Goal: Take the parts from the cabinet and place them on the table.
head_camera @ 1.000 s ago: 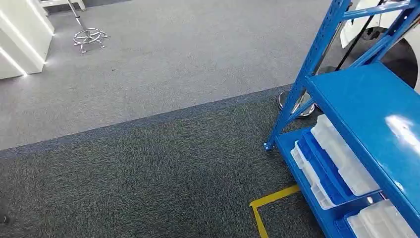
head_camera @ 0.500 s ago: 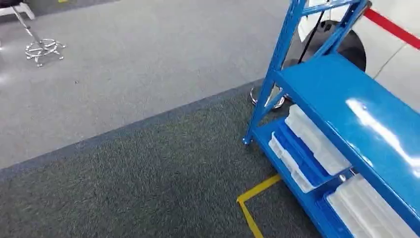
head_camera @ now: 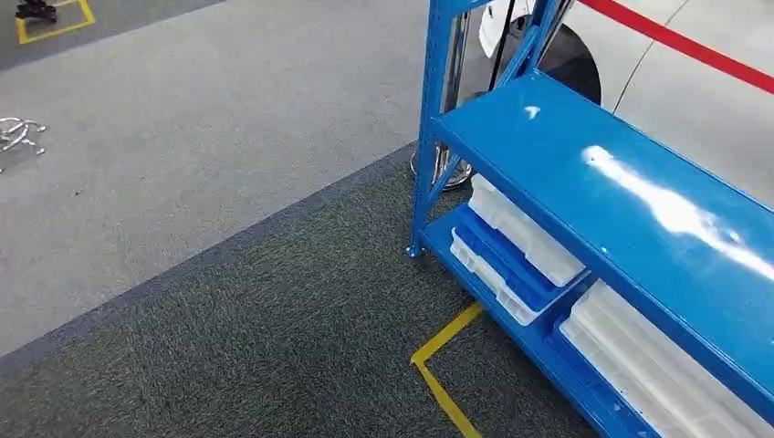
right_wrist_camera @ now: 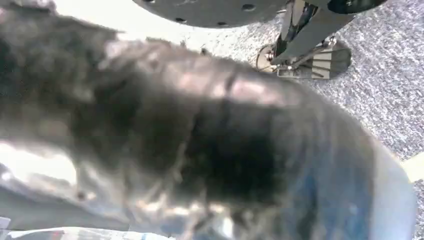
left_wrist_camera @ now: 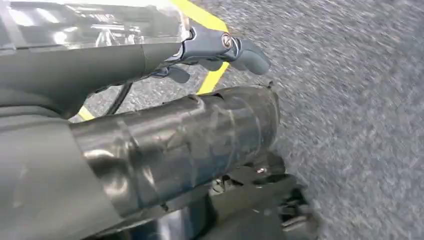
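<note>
Dark carpet (head_camera: 274,365) underfoot, paler grey floor (head_camera: 228,109) beyond it, and the big blue cabinet (head_camera: 584,182) on the robot's right. Its upper shelf is bare and glossy, throwing back the ceiling lights.

On the low shelf sit the parts boxes (head_camera: 525,233): white, opaque plastic, flat-lidded, stacked with a blue tray (head_camera: 497,265). A second, longer white box (head_camera: 657,365) lies further along the same shelf. What is inside them is not to be seen. They look light and rigid, slippery too, I'd say.

A yellow tape corner (head_camera: 438,351) marks the carpet just in front of the rack.

By my reckoning the job has barely started: boxes on the shelf, all the reaching, lifting and carrying ahead.

The left hand (left_wrist_camera: 200,145) hangs low over the carpet, thumb (left_wrist_camera: 245,52) jutting out. Its fingers are open. The right hand (right_wrist_camera: 200,150) is one dark blur, so whether it is open I cannot tell.
</note>
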### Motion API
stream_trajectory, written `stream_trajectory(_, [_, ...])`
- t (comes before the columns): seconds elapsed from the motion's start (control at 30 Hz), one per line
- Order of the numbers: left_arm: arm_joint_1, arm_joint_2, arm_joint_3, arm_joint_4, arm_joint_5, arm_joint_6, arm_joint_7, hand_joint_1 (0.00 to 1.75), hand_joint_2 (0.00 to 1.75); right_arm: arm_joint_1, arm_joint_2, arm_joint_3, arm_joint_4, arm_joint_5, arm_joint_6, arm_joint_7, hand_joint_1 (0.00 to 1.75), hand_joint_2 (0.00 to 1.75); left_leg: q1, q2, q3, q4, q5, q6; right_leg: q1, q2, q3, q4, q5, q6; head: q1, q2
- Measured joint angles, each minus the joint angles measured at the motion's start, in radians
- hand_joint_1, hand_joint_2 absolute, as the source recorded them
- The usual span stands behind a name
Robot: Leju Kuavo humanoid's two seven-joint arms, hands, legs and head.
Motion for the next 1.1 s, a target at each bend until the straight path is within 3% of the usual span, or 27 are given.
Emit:
stream_trajectory(0.03, [0.003,0.0,0.0,0.0,0.0,0.0,0.0,0.0,0.0,-0.001,0.0,0.0,0.0,0.0,0.0,0.0,0.0,0.0,0.0,-0.005,-0.041,0.085,-0.038,0.0,0.003,0.011,-0.001,0.001,0.0,-0.003,0.0,0.0])
stream_trajectory(0.07, [0.005,0.0,0.001,0.0,0.0,0.0,0.0,0.0,0.0,-0.001,0.0,0.0,0.0,0.0,0.0,0.0,0.0,0.0,0.0,-0.006,-0.077,0.155,-0.058,-0.001,0.005,0.025,-0.002,0.002,0.001,-0.004,0.0,0.0])
stream_trajectory(0.1, [0.007,0.0,0.002,0.0,0.0,0.0,0.0,0.0,0.0,0.0,0.0,0.0,0.0,0.0,0.0,0.001,0.0,0.0,0.0,-0.006,-0.092,0.18,-0.05,0.001,0.007,0.039,-0.002,0.003,0.001,-0.004,0.0,0.0])
stream_trajectory(0.13, [0.009,0.0,0.002,0.0,0.0,0.0,0.001,0.0,0.0,0.001,0.0,0.0,0.0,0.0,0.0,0.002,0.0,0.0,0.0,-0.006,-0.083,0.152,-0.015,0.004,0.008,0.054,-0.001,0.004,0.001,-0.004,0.0,0.0])
stream_trajectory(0.2, [0.008,0.0,0.002,0.0,0.0,0.0,0.001,0.0,0.0,0.001,0.0,0.0,0.0,0.0,0.0,0.002,0.0,0.0,0.0,-0.022,-0.018,-0.007,0.084,0.014,0.008,0.083,0.002,0.006,0.001,-0.003,0.0,0.0])
stream_trajectory(0.23, [0.008,0.0,0.002,0.0,0.0,0.0,0.001,0.0,0.0,0.001,0.0,0.0,0.0,0.0,0.0,0.002,0.0,0.0,0.0,-0.065,0.015,-0.087,0.12,0.021,0.007,0.094,0.001,0.006,0.001,-0.002,0.0,0.0])
stream_trajectory(0.27, [0.01,0.001,0.003,0.0,0.0,0.0,0.002,0.0,0.0,0.0,0.003,0.0,0.0,0.001,0.0,0.003,0.0,0.0,0.002,-0.122,0.02,-0.112,0.107,0.027,0.01,0.101,-0.005,0.011,0.001,0.004,0.001,0.0])
stream_trajectory(0.33, [0.007,0.0,0.003,0.0,0.0,0.0,0.002,0.0,0.0,-0.001,0.002,0.0,0.0,0.003,0.0,0.003,0.0,0.0,-0.006,-0.103,0.021,-0.12,0.11,0.024,-0.001,0.126,-0.015,0.01,0.007,0.021,0.001,0.0])
stream_trajectory(0.37, [0.005,0.0,0.003,0.0,0.0,0.0,0.002,0.0,0.0,0.001,0.002,0.0,0.0,0.003,0.0,0.003,0.0,0.0,-0.008,-0.093,0.024,-0.12,0.11,0.03,-0.005,0.14,-0.016,0.007,0.01,0.03,0.0,0.0])
stream_trajectory(0.4, [0.006,0.0,0.003,0.0,0.0,0.0,0.002,0.0,0.0,0.003,0.002,0.0,0.0,0.003,0.0,0.003,0.0,0.0,-0.001,-0.079,0.03,-0.133,0.117,0.037,0.003,0.153,-0.018,0.003,0.014,0.039,0.001,0.0])
stream_trajectory(0.43, [0.006,-0.001,0.004,0.0,0.001,0.0,0.002,0.0,0.0,0.004,0.001,0.0,0.0,0.003,0.0,0.002,0.0,0.0,0.004,-0.059,0.036,-0.143,0.125,0.044,-0.001,0.115,-0.019,0.016,0.005,0.037,0.0,0.0])
stream_trajectory(0.47, [0.005,-0.002,0.004,0.0,0.001,0.0,0.001,0.0,0.0,0.004,0.001,0.0,0.0,0.003,0.0,0.001,0.0,0.0,0.003,-0.05,0.038,-0.149,0.127,0.052,0.005,0.053,-0.036,0.05,-0.024,0.041,0.007,0.0])
stream_trajectory(0.5, [0.007,-0.002,0.004,0.0,0.0,0.0,0.001,0.0,0.0,0.002,0.001,0.0,0.0,0.003,0.001,0.0,0.0,0.0,0.001,-0.032,0.037,-0.149,0.126,0.055,0.005,0.025,-0.071,0.12,-0.067,0.046,0.007,0.0])
stream_trajectory(0.57, [0.01,-0.002,0.004,0.0,0.001,0.0,0.001,0.0,0.0,-0.001,0.001,0.0,0.0,0.003,0.001,0.0,0.0,0.0,0.0,0.004,0.037,-0.148,0.122,0.056,0.001,0.011,-0.147,0.276,-0.134,0.055,0.006,0.0])
stream_trajectory(0.6, [0.011,-0.002,0.005,0.0,0.001,0.0,0.001,0.0,0.0,-0.001,0.001,0.0,0.0,0.003,0.001,0.0,0.0,0.0,0.0,0.019,0.038,-0.148,0.121,0.055,-0.001,0.01,-0.162,0.307,-0.135,0.059,0.006,0.0])
stream_trajectory(0.63, [0.01,-0.002,0.005,0.0,0.001,0.0,0.001,0.0,0.0,0.001,0.001,0.0,0.0,0.003,0.002,0.0,0.0,0.0,0.0,0.032,0.039,-0.148,0.119,0.053,-0.005,0.008,-0.152,0.291,-0.114,0.062,0.007,0.0])
stream_trajectory(0.7, [0.007,-0.003,0.005,0.0,0.001,0.0,0.0,0.0,0.0,0.004,0.001,0.0,0.0,0.003,0.002,0.0,0.0,0.0,0.0,0.055,0.048,-0.146,0.112,0.047,-0.007,-0.01,-0.065,0.137,-0.031,0.062,0.007,0.0])
stream_trajectory(0.73, [0.007,-0.003,0.005,0.0,0.001,0.0,0.0,0.0,0.0,0.003,0.001,0.0,0.0,0.004,0.002,0.0,0.0,0.0,0.0,0.065,0.054,-0.145,0.107,0.042,-0.005,-0.042,-0.01,0.043,0.005,0.057,0.007,0.0])
stream_trajectory(0.77, [0.008,-0.003,0.005,0.0,0.001,0.0,0.0,0.0,0.0,0.0,0.001,0.0,0.0,0.004,0.002,0.001,0.0,0.0,-0.007,0.073,0.053,-0.143,0.1,0.033,0.006,-0.077,0.008,0.004,-0.007,0.046,0.007,0.0])
stream_trajectory(0.8, [0.007,-0.003,0.005,0.0,0.001,0.0,0.0,0.0,0.0,-0.001,0.001,0.0,0.0,0.005,0.003,0.0,0.0,0.0,-0.009,0.08,0.056,-0.141,0.096,0.026,0.007,-0.06,0.007,0.001,-0.001,0.035,0.005,0.0])
stream_trajectory(0.9, [-0.002,-0.003,0.005,0.0,0.001,0.0,0.0,0.0,0.0,0.004,0.0,0.0,0.0,0.006,0.002,0.001,0.0,0.0,-0.009,0.104,0.073,-0.146,0.093,0.011,0.012,-0.035,0.001,0.005,-0.005,0.019,0.005,0.0])
stream_trajectory(0.93, [-0.002,-0.002,0.005,0.0,0.001,0.0,-0.001,0.0,0.0,0.004,0.0,0.0,0.0,0.006,0.002,0.002,0.0,0.0,-0.002,0.09,0.072,-0.138,0.08,0.004,-0.001,-0.024,0.012,-0.006,0.001,0.01,0.005,0.0])
stream_trajectory(0.97, [-0.001,-0.002,0.005,0.0,0.001,0.0,-0.001,0.0,0.0,0.003,0.0,0.0,0.0,0.006,0.002,0.002,0.0,0.0,-0.001,0.044,0.061,-0.106,0.056,0.001,-0.002,-0.016,0.013,-0.009,0.002,0.004,0.005,0.0])
stream_trajectory(1.0, [0.0,-0.003,0.005,0.0,0.001,0.0,-0.001,0.0,0.0,0.001,0.0,0.0,0.0,0.006,0.002,0.002,0.0,0.0,0.0,0.016,0.03,-0.042,0.017,0.0,-0.002,-0.009,0.011,-0.009,0.003,-0.001,0.003,0.0])
stream_trajectory(1.07, [0.004,-0.003,0.005,0.0,0.0,0.0,-0.001,0.0,0.0,-0.001,0.0,0.0,0.0,0.006,0.003,0.002,0.0,0.0,0.0,-0.004,-0.05,0.119,-0.053,-0.004,0.002,0.014,0.009,-0.008,0.001,-0.005,0.003,0.0])
stream_trajectory(1.1, [0.005,-0.003,0.005,0.0,0.0,0.0,0.0,0.0,0.0,0.0,0.0,0.0,0.0,0.006,0.005,0.002,0.0,0.0,0.0,-0.005,-0.079,0.171,-0.059,-0.005,0.003,0.029,0.01,-0.006,0.001,-0.006,0.003,0.0])
